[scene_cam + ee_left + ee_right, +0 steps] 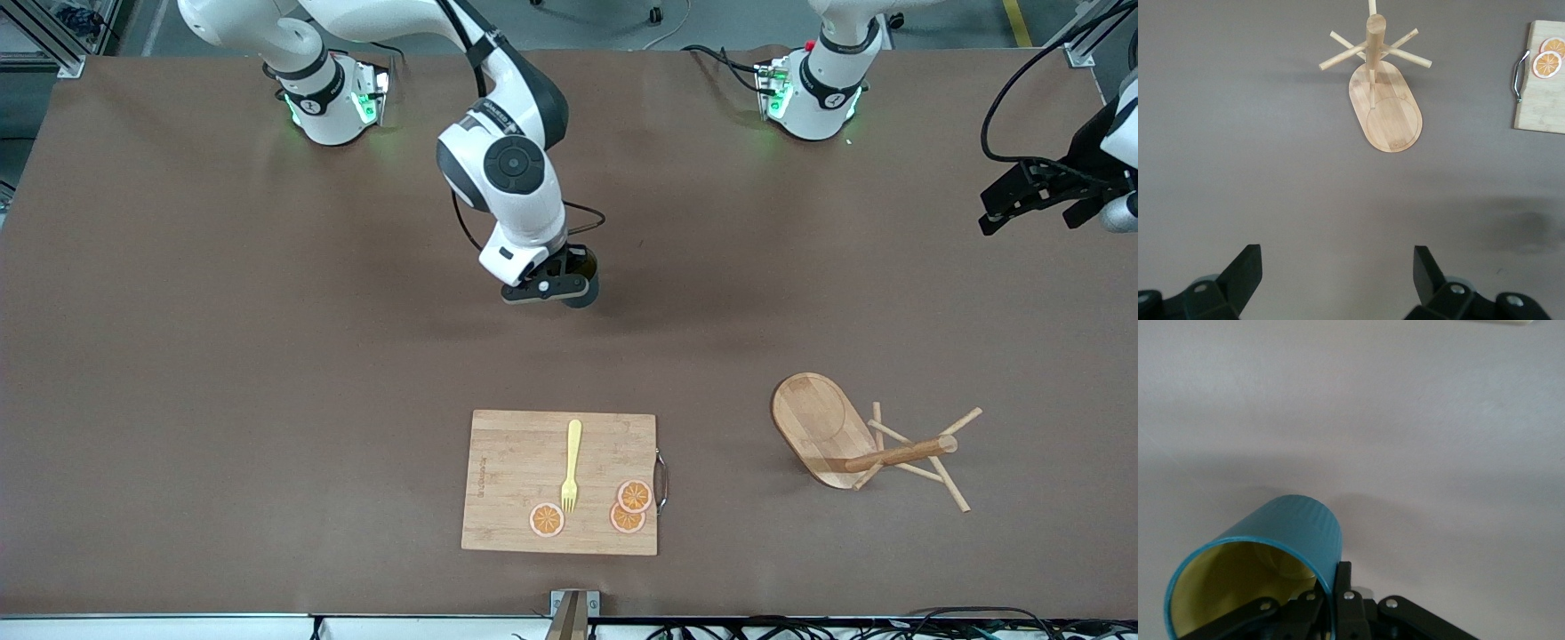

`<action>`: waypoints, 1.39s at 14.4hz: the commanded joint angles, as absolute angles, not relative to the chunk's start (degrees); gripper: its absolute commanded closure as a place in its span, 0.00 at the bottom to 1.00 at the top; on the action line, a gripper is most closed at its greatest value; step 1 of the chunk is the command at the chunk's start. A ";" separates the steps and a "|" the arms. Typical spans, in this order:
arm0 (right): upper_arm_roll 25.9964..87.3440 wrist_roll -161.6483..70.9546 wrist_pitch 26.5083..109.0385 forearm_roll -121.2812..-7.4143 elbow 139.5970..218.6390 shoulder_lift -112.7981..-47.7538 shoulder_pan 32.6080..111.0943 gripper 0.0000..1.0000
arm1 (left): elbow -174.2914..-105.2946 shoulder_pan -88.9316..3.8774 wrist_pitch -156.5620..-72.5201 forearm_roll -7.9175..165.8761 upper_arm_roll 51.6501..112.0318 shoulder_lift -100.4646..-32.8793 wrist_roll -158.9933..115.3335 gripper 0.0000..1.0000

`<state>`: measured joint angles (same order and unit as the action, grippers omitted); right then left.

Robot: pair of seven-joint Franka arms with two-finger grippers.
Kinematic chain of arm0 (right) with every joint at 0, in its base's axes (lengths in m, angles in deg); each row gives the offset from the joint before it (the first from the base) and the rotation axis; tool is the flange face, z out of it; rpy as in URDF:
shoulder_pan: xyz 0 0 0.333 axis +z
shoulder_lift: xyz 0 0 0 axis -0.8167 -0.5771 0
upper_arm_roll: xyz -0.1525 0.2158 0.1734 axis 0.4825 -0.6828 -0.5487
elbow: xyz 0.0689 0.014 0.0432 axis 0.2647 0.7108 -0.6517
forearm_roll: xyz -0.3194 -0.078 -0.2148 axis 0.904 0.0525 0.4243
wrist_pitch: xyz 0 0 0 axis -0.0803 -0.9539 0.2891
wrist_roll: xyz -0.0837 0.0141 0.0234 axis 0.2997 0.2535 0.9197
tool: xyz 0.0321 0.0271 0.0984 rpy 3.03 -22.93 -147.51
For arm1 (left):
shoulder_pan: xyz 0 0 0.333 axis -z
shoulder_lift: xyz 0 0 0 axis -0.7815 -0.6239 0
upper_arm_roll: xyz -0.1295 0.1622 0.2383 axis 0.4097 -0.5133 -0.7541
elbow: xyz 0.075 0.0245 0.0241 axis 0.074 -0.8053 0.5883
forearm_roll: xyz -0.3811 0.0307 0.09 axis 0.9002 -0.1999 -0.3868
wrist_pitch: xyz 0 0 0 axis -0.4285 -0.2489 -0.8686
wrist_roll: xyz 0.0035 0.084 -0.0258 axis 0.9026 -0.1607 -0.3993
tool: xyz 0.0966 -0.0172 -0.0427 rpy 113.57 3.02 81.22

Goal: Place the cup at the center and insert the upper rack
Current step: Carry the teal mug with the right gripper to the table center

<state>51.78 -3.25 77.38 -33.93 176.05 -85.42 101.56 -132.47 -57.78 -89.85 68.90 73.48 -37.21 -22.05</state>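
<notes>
The teal cup (pixel 583 286) with a yellow inside is in my right gripper (pixel 569 283), low over the middle of the table. In the right wrist view the cup (pixel 1291 533) is tilted, and my right gripper (pixel 1329 588) is shut on its rim, one finger inside and one outside. The wooden upper rack (pixel 822 427) stands upright on its base, nearer the front camera and toward the left arm's end. It also shows in the left wrist view (pixel 1385 107). My left gripper (pixel 1000 213) hangs open and empty (pixel 1337 260) over the left arm's end of the table.
A bamboo cutting board (pixel 507 462) lies near the front edge, nearer the camera than the cup. It carries a yellow fork (pixel 571 467) and three orange slices (pixel 635 496). Its handle end shows in the left wrist view (pixel 1541 100).
</notes>
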 commanded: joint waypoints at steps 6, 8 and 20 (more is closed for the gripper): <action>52.54 -0.59 86.54 -29.96 174.93 -94.25 105.46 1.00 | -131.05 -57.91 -89.05 67.97 73.71 -38.15 -21.09 0.00; 52.63 -0.85 86.45 -29.96 174.93 -94.52 105.38 0.90 | -130.96 -57.99 -88.96 67.97 73.71 -38.15 -21.01 0.00; 52.80 -11.90 65.46 -31.02 166.58 -84.08 95.20 0.00 | -127.02 -56.85 -89.05 68.05 74.41 -42.88 -21.71 0.00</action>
<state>53.64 -7.62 68.44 -30.69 164.79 -88.64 99.10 -131.56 -57.29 -89.88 68.89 74.05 -39.59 -22.05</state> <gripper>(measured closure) 0.000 0.000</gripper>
